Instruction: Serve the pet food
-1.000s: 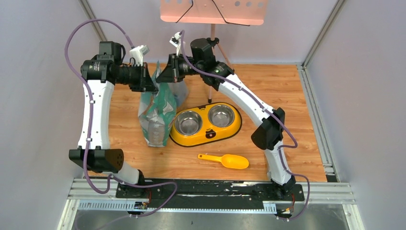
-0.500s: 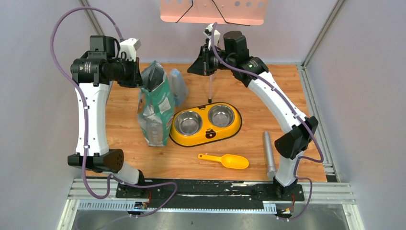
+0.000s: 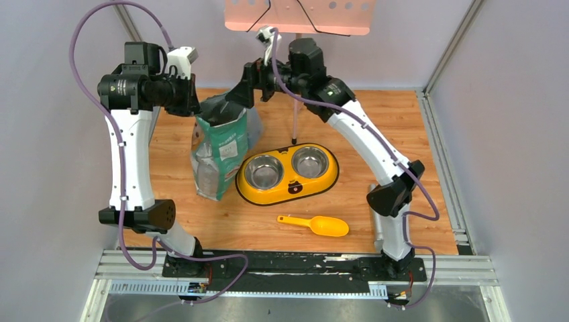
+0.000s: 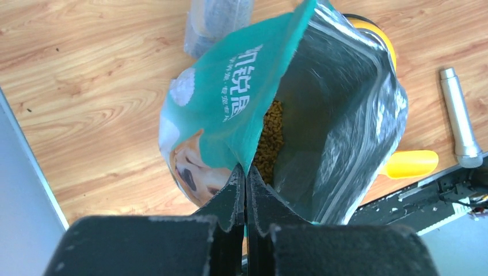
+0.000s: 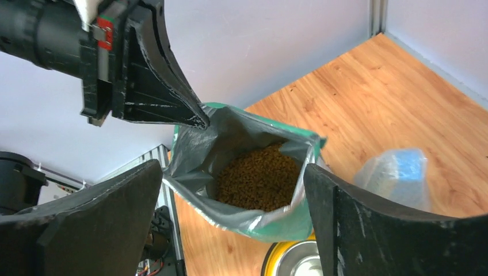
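Holding: my left gripper [image 4: 246, 169] clamped on bag [image 4: 224, 103] rim.
Right gripper [image 5: 233, 168]: apart above pet food [image 5: 262, 178]; grip opposite rim squarely.

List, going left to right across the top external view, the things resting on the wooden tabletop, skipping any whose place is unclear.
green pet-food bag → yellow double bowl → metal cylinder. The orange scoop and the clear pouch overlap these sideways, so they are left out.
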Tool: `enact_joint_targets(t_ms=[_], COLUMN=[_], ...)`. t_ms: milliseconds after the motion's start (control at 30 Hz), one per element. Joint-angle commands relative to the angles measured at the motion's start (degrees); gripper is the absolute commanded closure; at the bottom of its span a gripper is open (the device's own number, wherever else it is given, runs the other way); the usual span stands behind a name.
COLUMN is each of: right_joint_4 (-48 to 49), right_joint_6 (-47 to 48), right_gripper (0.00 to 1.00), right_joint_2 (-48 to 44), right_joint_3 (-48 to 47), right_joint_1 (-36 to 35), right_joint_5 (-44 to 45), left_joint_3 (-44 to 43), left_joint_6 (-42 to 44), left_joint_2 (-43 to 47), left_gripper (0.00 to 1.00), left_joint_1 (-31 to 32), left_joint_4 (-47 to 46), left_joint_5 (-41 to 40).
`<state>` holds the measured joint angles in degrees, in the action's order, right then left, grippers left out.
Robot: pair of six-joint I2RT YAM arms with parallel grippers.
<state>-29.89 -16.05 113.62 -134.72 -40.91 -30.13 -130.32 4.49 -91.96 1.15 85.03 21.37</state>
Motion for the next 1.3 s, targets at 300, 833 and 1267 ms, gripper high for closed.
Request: enact_joint_targets(t_ms=[300,833,1267], right_joint_4=[-6.2,-18.8,-26.5], right_joint_6=[5.8,10.9,20.4], right_gripper=[0.00,0.00,0.01], right_joint_2=[1.3,-1.4,-18.4], right_joint_3=[4.0,-1.8,23.7], right_joint_1=[-5.8,1.4,20.5], right_joint_5=[24.2,-2.4,-9.2], left_joint_3=[-0.6,4.0,14.2], left_joint_6=[-0.3,-2.7,-4.6], left_joint_2=[4.1,7.0,13.2], left_gripper=[1.00,1.00,1.00], left_joint_1=[1.3,1.5,1.5], left_joint_4=[-12.8,-17.4,-30.3], left_joint_5=[4.2,4.9,-12.2])
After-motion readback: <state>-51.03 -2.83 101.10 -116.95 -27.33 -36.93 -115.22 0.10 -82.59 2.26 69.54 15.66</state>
